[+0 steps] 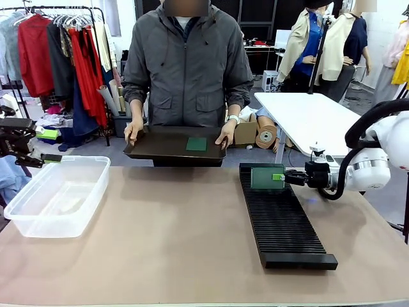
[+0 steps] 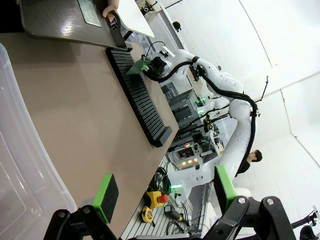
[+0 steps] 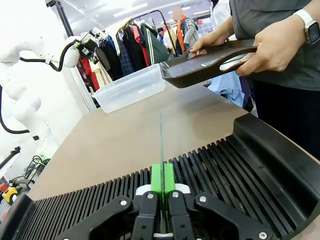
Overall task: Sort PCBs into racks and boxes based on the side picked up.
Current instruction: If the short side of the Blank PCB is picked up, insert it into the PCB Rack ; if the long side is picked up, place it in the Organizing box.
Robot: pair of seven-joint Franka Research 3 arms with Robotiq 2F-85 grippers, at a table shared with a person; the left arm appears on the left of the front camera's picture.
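While upright over the rack (image 1: 284, 220), a PCB (image 1: 264, 177) tight in right pincer (image 3: 162, 179); left pincer (image 2: 165, 191) apart near box (image 1: 91, 197).

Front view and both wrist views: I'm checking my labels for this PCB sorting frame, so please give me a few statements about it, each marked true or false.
1. The right gripper is shut on a PCB, holding it upright at the far end of the rack. True.
2. The left gripper is shut on a second board. False: it is open and holds nothing, next to the clear tub.
3. The person holds the dark tray with both hands. True.
4. Three boards lie on the tray. False: a single board lies there.
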